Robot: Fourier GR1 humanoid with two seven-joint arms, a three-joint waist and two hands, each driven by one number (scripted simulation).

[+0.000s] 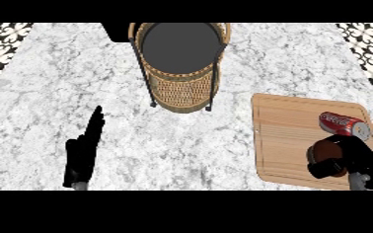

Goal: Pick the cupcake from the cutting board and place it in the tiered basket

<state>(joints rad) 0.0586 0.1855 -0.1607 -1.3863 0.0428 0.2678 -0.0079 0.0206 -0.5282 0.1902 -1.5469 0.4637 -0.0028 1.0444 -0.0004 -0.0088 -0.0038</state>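
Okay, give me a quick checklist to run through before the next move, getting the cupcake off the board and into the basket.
1. Grip, right hand curled round cupcake: ok.
2. Lift, cupcake off the cutting board: cannot tell.
3. Clearance, soda can from right hand: cannot tell, very close.
4. Target, basket top tier unobstructed: ok.
5. Path, left hand open at the left, out of the way: ok.

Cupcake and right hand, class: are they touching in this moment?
Touching. The head view shows the right hand curled round the brown cupcake, overlapping its edges, above the cutting board.
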